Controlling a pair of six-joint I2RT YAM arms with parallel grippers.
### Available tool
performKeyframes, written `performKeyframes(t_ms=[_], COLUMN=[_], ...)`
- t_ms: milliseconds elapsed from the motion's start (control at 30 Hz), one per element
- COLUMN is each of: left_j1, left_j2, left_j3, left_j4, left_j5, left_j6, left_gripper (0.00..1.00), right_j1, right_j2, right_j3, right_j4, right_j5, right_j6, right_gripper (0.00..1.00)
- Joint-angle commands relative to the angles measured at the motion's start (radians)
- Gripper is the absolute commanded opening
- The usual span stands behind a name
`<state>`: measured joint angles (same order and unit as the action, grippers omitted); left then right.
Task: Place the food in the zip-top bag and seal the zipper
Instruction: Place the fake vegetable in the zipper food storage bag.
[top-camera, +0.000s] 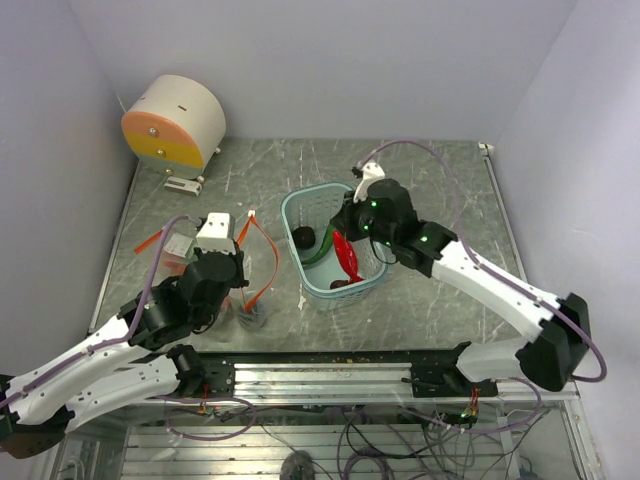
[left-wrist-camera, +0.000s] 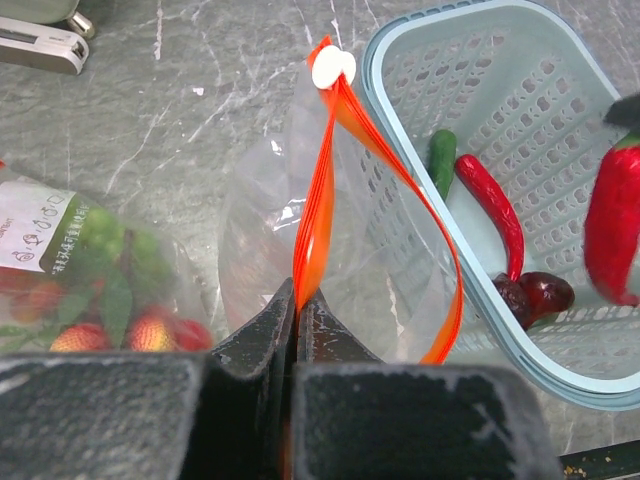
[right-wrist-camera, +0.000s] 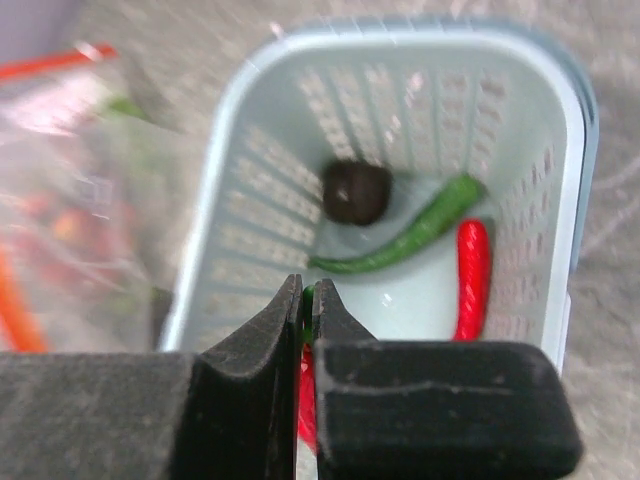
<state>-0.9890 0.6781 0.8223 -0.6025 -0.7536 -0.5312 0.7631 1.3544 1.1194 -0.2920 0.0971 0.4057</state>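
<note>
Left gripper (left-wrist-camera: 298, 298): jaws are clamped on the thin orange-red zipper strip (left-wrist-camera: 318, 190) of the floppy clear plastic bag (left-wrist-camera: 258, 225), which is open-mouthed on the grey counter (left-wrist-camera: 200, 100). Right gripper (right-wrist-camera: 306, 300): jaws are closed on a red toy pepper (top-camera: 346, 256), held over the light-blue mesh basket (right-wrist-camera: 255, 200). A green toy chilli (right-wrist-camera: 420, 225) and a red toy chilli (right-wrist-camera: 472, 275) are noted inside the basket.

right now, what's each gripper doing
left gripper: closed on the orange-red zipper strip
right gripper: closed, holding a red pepper
</note>
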Motion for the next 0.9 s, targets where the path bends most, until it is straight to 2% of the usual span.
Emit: performKeyframes(t_ms=[0, 233, 333, 433, 600, 867], left_j1=[0.001, 0.002, 0.002, 0.002, 0.002, 0.002], left_j2=[0.002, 0.001, -0.004, -0.008, -0.005, 0.003], left_j3=[-0.001, 0.056, 0.07, 0.075, 0.07, 0.061], left_j4=[0.047, 0.018, 0.027, 0.036, 0.034, 0.063], left_j5=[0.021, 0.017, 0.038, 0.061, 0.08, 0.105], left_j6=[-0.001, -0.02, -0.035, -0.05, -0.075, -0.085], left_gripper=[0.07, 0.07, 0.07, 0.07, 0.07, 0.07], right_j1=[0.009, 0.051, 0.099, 0.145, 0.198, 0.202], right_j2=[-0.098, -0.176, -0.179, -0.147, -0.1, -0.029], right_j3=[-0.009, -0.07, -0.137, -0.16, -0.149, -0.191], right_j4=[0.22, 0.617, 0.851, 1.013, 1.164, 1.306], right_j5=[-0.098, -0.266, -0.256, -0.248, -0.241, -0.172], right_j6=[0.005, 0.089, 0.129, 0.166, 0.205, 0.292], right_gripper=[0.0, 0.0, 0.0, 0.0, 0.0, 0.0])
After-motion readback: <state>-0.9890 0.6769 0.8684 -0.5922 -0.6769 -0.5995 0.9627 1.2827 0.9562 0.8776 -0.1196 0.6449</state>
